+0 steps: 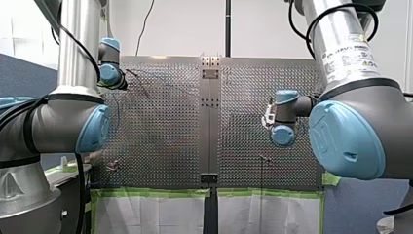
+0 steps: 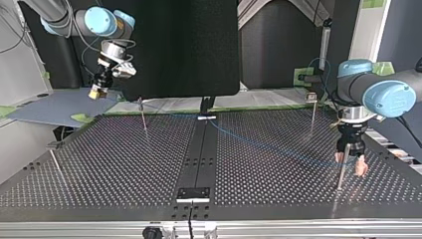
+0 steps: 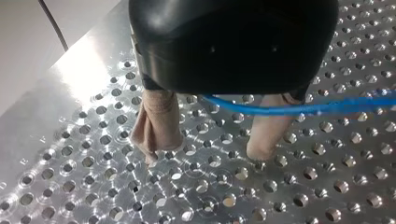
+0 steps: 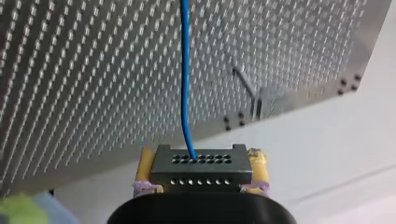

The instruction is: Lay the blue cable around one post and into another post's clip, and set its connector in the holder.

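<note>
The blue cable (image 2: 278,147) runs low across the perforated table (image 2: 124,164) towards the top view's right. There my left gripper (image 2: 350,165) hangs open beside a thin post (image 2: 340,174). In the left wrist view the cable (image 3: 299,108) crosses between the two beige fingers (image 3: 159,123), close under the gripper body, and the fingers do not pinch it. My right gripper (image 2: 97,92) is raised off the table's far corner at the top view's left. Its yellow pads (image 4: 145,163) are shut on the grey metal connector (image 4: 201,169), from which the cable (image 4: 186,70) leads out over the table.
More thin posts stand on the table (image 2: 143,119) (image 2: 312,117) (image 2: 55,162). A dark centre strip (image 2: 199,154) carries a small fixture at each end (image 2: 206,118) (image 2: 194,194). A clipped post (image 4: 254,95) stands near the table's corner ahead of my right gripper.
</note>
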